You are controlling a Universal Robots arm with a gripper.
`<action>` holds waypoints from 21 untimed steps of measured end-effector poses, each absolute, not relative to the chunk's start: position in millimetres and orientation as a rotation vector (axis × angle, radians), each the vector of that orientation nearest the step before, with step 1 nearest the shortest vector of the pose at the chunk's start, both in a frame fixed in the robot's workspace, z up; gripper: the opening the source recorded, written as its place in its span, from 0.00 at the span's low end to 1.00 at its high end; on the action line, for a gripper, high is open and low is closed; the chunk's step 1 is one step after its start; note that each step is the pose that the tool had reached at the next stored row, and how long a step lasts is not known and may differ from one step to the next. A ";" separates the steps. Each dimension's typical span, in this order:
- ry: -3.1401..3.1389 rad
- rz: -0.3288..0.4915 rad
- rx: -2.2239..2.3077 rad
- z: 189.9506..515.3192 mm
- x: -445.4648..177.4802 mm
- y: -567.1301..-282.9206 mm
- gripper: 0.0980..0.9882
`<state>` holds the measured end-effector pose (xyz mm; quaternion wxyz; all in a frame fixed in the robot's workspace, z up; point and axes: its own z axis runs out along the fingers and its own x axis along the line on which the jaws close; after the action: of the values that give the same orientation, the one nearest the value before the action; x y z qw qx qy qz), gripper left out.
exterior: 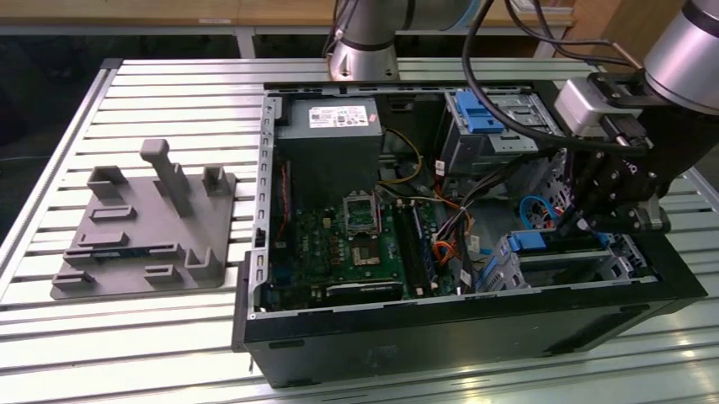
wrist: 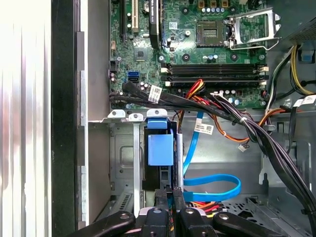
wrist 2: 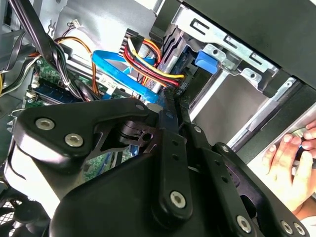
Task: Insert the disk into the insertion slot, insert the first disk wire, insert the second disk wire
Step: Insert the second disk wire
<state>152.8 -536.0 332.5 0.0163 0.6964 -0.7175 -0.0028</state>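
Down inside the open computer case (exterior: 450, 328), at the exterior view's right near corner, the tool (exterior: 573, 220) reaches into the drive area, its black fingers (wrist: 170, 197) drawn narrow and close together in the first wrist view; whether they pinch anything between them cannot be told. Just beyond the fingertips in that view sits the disk (wrist: 160, 148), its blue caddy seated edge-on in the insertion slot (wrist: 123, 163), the silver cage whose perforated wall shows beside it. In the exterior view the blue of the caddy appears at the slot (exterior: 561, 261) directly under the tool. A flat blue cable (wrist: 212, 182) curves across the case floor right next to the tool, and a bundle of red, yellow and black wires (wrist 2: 148, 61) ends in a plug close to the slot in the second wrist view. Farther out lies the green circuit board (exterior: 348, 236), with black cable bundles (wrist: 256, 133) draped over its edge. At the far side of the case stands a taller grey bay with a blue tab (exterior: 483, 109) and a grey power box (exterior: 332, 118). A person's hand (wrist 2: 291, 163) shows beyond the outer edge of the case. Well apart, on the exterior view's left of the slatted bench (exterior: 135, 93), sits a grey holder block (exterior: 146, 227).
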 end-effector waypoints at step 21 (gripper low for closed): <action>-2.232 -0.008 2.166 358.4 152.8 -535.8 0.22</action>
<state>152.8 -535.8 358.4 0.0158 0.6964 -0.7175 -0.0024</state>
